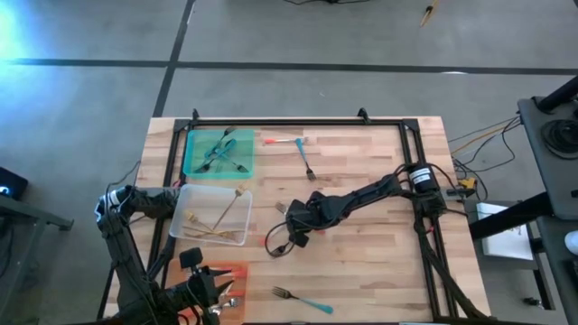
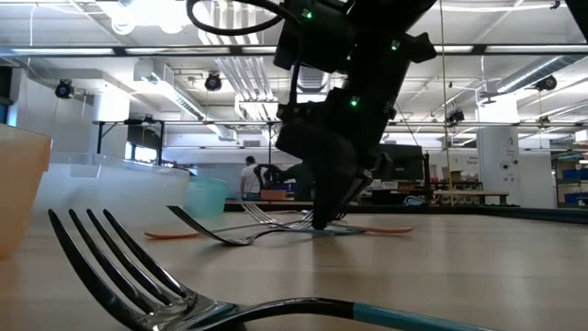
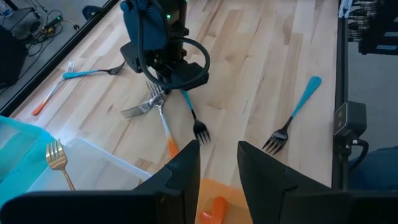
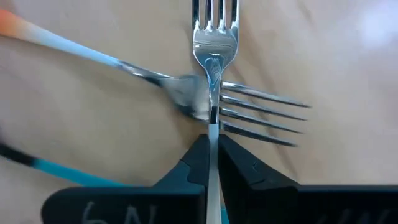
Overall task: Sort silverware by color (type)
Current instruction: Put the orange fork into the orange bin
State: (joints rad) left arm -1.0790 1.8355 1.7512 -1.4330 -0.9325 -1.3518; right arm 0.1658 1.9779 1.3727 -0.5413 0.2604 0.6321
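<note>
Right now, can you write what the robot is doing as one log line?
right gripper: shut on white-handled metal fork, mid-table | left gripper: open over orange tray, waiting | loose forks remain on wooden table

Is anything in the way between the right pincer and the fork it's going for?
No. The right pincer is already shut on that fork, but the fork lies across a second fork.

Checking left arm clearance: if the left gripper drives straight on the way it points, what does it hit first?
Probably the tines of the teal-handled fork on the table just past the orange tray, ahead of the left gripper. Depth is unclear.
</note>
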